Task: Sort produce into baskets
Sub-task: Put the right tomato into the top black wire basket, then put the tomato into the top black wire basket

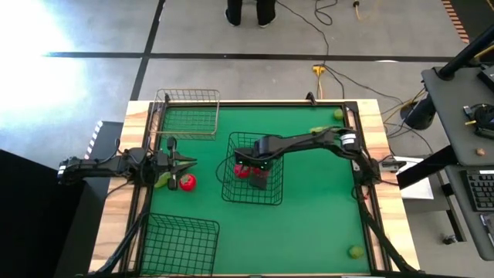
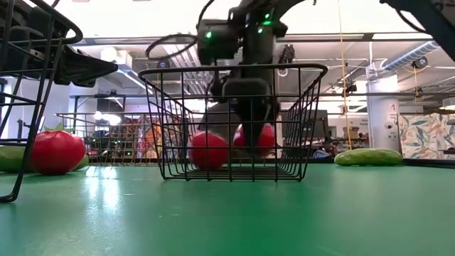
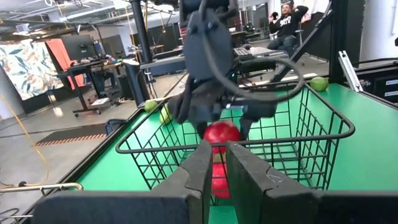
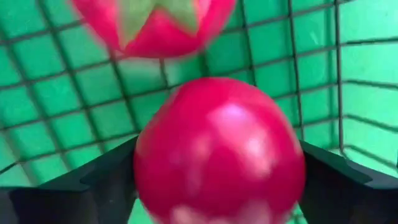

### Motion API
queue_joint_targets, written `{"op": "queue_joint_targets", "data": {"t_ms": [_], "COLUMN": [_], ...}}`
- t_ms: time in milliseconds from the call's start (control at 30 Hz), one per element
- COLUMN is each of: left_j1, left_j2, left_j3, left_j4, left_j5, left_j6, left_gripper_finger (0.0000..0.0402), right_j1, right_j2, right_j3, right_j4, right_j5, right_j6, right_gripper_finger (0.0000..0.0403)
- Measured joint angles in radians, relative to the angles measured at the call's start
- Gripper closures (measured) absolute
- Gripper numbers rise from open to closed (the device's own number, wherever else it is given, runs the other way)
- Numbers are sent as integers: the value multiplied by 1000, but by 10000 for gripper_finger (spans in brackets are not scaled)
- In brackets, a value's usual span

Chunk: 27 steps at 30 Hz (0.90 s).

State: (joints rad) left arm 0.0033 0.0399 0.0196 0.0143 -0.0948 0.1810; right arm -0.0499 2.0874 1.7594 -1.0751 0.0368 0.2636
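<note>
right pincer [image 1: 258, 171]: reached down inside the middle black basket [image 1: 252, 201], fingers opening to let go of the tomato [image 4: 219, 152] that's between them
tomato being released: just above the basket floor in the low view, with a second tomato [image 2: 208, 150] lying right beside it on the wire bottom
left pincer [image 1: 187, 161]: parked at the tabletop's left side, fingers [image 3: 202, 171] brought nearly together with just a thin slit left, nothing gripped
third tomato [image 1: 187, 182]: found loose on the green mat just by the left pincer, a cucumber [image 1: 163, 182] lying against it
other baskets: paler wire basket [image 1: 187, 113] set at the far left corner, another black basket [image 1: 180, 244] at the near left corner
stray produce: one lime [image 1: 338, 114] near the far right corner, one lime [image 1: 355, 251] near the near right corner, a second cucumber [image 2: 369, 156] seen off to the right of the middle basket
open room: wide bare mat left on the right half and in front of the middle basket; tabletop [image 1: 123, 208] edged by a wooden border on the left and right sides
</note>
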Motion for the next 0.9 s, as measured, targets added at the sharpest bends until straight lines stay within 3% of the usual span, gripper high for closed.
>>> {"op": "queue_joint_targets", "data": {"t_ms": [233,400,667,900], "left_j1": [0,0,0,0], "left_j2": [0,0,0,0], "left_j3": [0,0,0,0], "left_j4": [0,0,0,0], "left_j5": [0,0,0,0], "left_j6": [0,0,0,0], "left_gripper_finger": [370,370,370,370], "right_j1": [-8,16,150,300], "right_j2": [38,23,-87,-210], "right_j3": [98,254,436,445], "right_j4": [-49,-175,-95,-28], "right_j5": [4,147,309,376], "right_j6": [-17,-30,-141,-89], "right_gripper_finger": [23,22,22,22]}}
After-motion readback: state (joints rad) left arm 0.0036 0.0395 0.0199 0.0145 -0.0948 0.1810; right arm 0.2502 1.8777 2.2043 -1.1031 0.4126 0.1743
